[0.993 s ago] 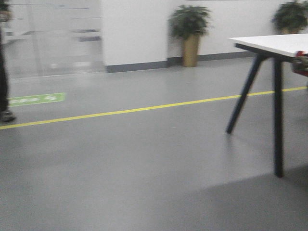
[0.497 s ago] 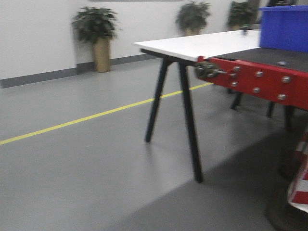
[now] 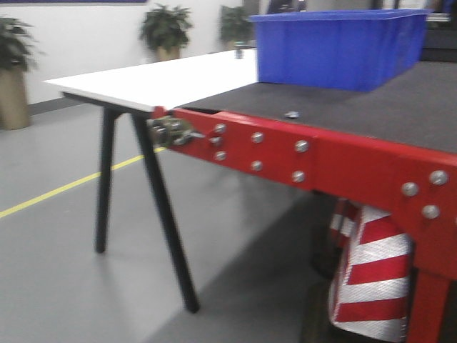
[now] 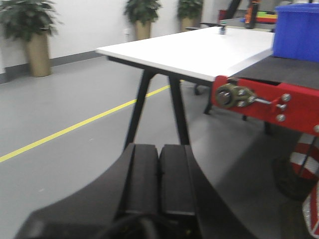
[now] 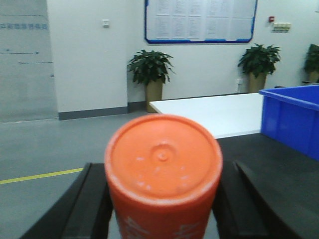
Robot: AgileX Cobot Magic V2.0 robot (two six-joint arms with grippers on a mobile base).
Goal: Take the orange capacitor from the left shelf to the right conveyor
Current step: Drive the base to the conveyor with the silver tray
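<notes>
The orange capacitor fills the right wrist view, flat top toward the camera, white print on its side. My right gripper is shut on it, one black finger on each side. The right conveyor's dark matte belt lies on a red frame at the right; it also shows in the right wrist view and the left wrist view. My left gripper is shut and empty, held over the floor. The left shelf is out of view.
A blue plastic bin stands on the belt. A white table on black legs adjoins the conveyor's left end. A red-and-white striped cone sits under the frame. Grey floor with a yellow line lies to the left.
The front view has swung right: the white table slid left across the frame, and the red conveyor frame, belt and blue bin came into view and grew closer.
</notes>
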